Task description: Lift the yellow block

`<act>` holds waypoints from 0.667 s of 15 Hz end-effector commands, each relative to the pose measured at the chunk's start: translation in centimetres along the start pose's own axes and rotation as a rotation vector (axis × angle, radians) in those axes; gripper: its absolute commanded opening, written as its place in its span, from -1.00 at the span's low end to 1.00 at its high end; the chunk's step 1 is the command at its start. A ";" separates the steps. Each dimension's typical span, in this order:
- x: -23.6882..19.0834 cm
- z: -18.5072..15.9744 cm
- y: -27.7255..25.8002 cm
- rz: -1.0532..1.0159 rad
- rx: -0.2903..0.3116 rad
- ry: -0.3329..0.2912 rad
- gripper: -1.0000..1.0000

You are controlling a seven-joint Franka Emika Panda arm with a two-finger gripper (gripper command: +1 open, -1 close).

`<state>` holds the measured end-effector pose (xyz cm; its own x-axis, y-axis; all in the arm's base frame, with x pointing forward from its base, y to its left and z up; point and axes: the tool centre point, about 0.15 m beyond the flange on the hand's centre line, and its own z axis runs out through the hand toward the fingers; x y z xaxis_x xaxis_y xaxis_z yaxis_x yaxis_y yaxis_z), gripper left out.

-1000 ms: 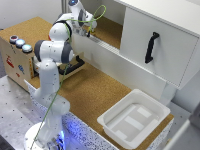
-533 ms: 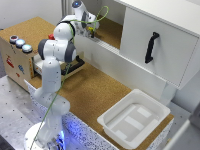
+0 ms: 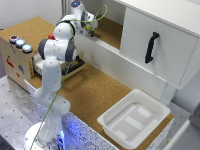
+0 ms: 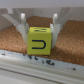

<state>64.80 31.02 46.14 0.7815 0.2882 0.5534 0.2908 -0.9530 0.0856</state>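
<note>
While the white two-fingered gripper [image 4: 39, 29] hangs over the cork floor, its jaws stand apart, one either side of the small bright yellow cube [image 4: 40, 39], so a straight closing stroke should catch opposite faces. Whether the fingertips [image 4: 24, 32] touch the cube yet, I cannot tell; it looks bracketed, not clenched. Cube sits on the brown cork surface [image 4: 67, 47], a dark U-shaped mark on its near face. From across the room, the white-and-grey Panda arm [image 3: 55, 75] reaches up into the open white cabinet [image 3: 155, 35] with the black handle [image 3: 150, 47]; cube itself just a small yellow patch there. White plastic tray [image 3: 114, 118] lies well apart, nearer me. Lift not begun, by my judgement.
</note>
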 end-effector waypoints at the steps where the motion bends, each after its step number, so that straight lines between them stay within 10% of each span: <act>1: -3.6 -6.1 -1.7 -0.084 -0.098 0.023 -1.00; 10: -14.9 -13.2 -4.1 -0.203 -0.009 -0.114 -1.00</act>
